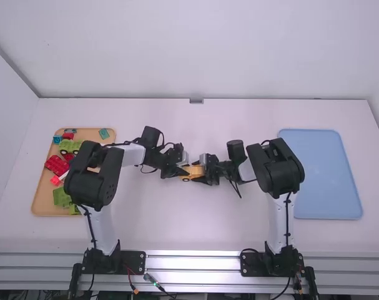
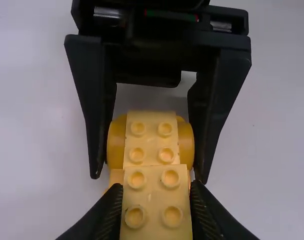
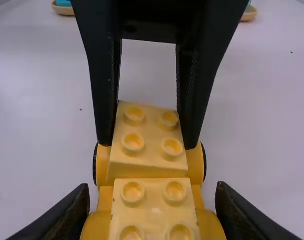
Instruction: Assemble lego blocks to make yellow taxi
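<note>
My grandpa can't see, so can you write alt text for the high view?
A robot's left arm and right arm hold a yellow toy car over a white table; left, a tray of colourful blocks; right, a blue tray.

I've got high view far back, above and behind both arms (image 1: 278, 219), facing forward-down over the table (image 1: 201, 231). Wrist views: both close-up, looking down and toward each other, sharing the yellow blocks (image 2: 154, 197). High and right wrist share the tan tray (image 1: 45, 203).
</note>
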